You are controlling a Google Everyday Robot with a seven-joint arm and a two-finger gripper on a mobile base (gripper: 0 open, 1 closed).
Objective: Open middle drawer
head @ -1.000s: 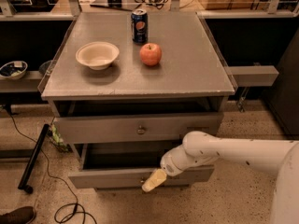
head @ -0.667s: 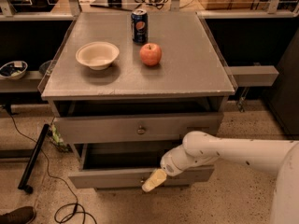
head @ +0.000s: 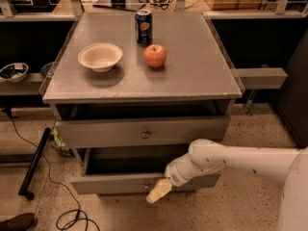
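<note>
The middle drawer (head: 110,183) stands pulled out from the cabinet, low in the camera view, its grey front well forward and a dark strip of open interior showing behind it. Over the last second the drawer has not visibly changed: the front sits on the same line and the dark strip is no wider. The gripper (head: 159,191) has moved slightly down, at the centre of that front panel, where the drawer's knob is. Whether the jaws are spread or pressed together cannot be told, but they are not pinching the knob. The white arm (head: 231,160) reaches in from the right, slightly lower than before.

In my judgement the pull has paused or ended, and the task looks done or nearly so. What remains is probably to take hold of the knob and pull a little farther.

Above it, the upper drawer (head: 106,134) also looks slightly out, its round knob (head: 145,134) clear of the arm. On the tabletop (head: 202,71) the bowl (head: 100,57), apple (head: 155,56) and can (head: 143,27) have not stirred.
</note>
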